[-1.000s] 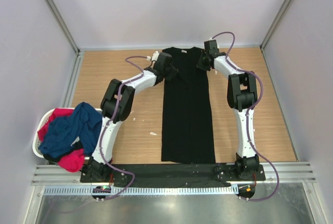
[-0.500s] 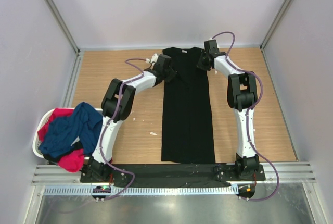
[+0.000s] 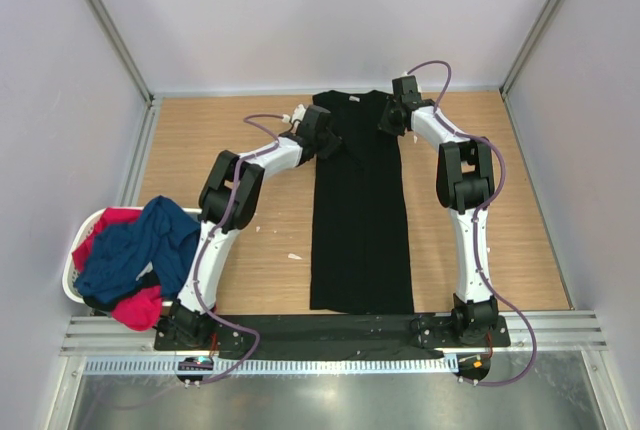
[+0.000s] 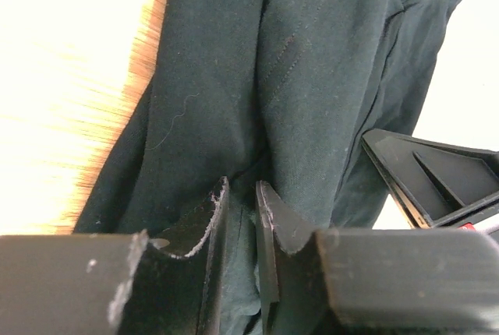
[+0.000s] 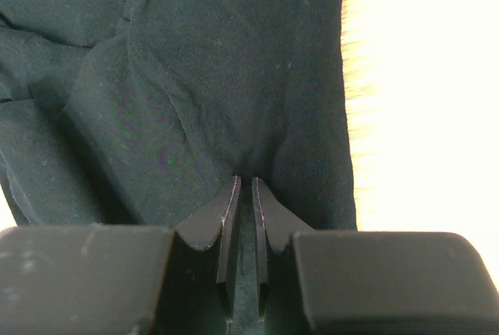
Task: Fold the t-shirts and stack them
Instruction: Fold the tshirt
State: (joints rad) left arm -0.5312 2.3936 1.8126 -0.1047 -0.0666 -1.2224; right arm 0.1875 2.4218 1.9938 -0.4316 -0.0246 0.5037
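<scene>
While the black shirt (image 3: pixel 360 220) lies folded in a long strip down the middle of the table (image 3: pixel 520 210), both arms reach to its far end. The left gripper (image 4: pixel 242 195) has its jaws slightly open on cloth at the left edge, and the right gripper (image 5: pixel 245 183) is pinching the right edge. A navy shirt (image 3: pixel 130 245) and a red shirt (image 3: pixel 135 308) sit heaped in the basket (image 3: pixel 72 290) at left.

Folded t-shirt (image 3: pixel 360 220) lies lengthwise on the worktop (image 3: pixel 240 140), between the two arms; left fingers (image 4: pixel 199 226) and right fingers (image 5: pixel 226 214) sit at its far corners. Basket (image 3: pixel 72 288), at the near left edge, holds the remaining t-shirts (image 3: pixel 135 250).
</scene>
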